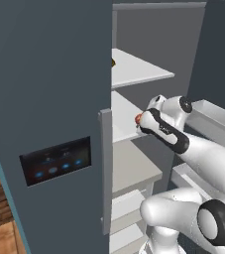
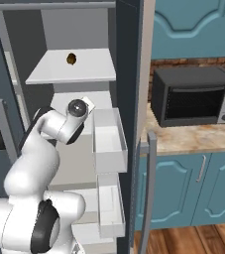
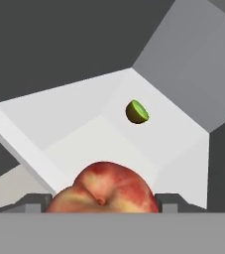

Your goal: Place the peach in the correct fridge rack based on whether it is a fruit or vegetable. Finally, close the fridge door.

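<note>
Orange-red round peach (image 3: 104,191) clamped in jaws of gripper (image 3: 101,204), held over flat white fridge rack (image 3: 79,119), green lime (image 3: 137,112) farther back. Risk: early release near front edge, peach rolls off.

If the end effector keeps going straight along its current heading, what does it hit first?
Probably the fridge rack surface: the end effector, shut on the peach, points down onto it. The small green item sits further in and off to one side. Depth is unclear.
</note>
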Motion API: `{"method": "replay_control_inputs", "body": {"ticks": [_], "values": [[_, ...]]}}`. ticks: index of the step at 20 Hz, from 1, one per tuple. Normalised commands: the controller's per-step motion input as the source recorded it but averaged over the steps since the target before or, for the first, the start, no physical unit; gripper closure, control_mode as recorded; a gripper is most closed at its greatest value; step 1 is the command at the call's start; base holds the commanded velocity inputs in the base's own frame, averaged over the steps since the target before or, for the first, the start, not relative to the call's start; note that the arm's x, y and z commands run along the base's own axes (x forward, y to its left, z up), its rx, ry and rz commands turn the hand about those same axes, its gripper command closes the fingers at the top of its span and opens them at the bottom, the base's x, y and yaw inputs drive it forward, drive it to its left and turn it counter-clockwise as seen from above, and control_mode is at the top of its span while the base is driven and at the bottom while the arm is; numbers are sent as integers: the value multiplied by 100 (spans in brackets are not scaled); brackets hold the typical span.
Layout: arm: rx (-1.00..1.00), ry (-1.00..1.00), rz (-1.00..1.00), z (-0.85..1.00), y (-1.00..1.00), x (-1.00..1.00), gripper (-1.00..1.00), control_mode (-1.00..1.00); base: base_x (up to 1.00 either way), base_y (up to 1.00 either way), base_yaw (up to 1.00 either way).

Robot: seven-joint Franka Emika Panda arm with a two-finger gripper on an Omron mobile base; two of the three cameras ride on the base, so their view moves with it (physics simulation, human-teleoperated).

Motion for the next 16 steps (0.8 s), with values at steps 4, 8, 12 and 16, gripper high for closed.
{"method": "replay_control_inputs", "body": {"ticks": [4, 8, 12, 16], "values": [[-1, 0, 0, -25, 1, 50, 100, -100, 0, 0, 0], [-1, 0, 0, -30, 2, 49, 100, -100, 0, 0, 0], [-1, 0, 0, -30, 4, 58, 100, -100, 0, 0, 0], [0, 0, 0, -26, 1, 59, 100, -100, 0, 0, 0]]}}
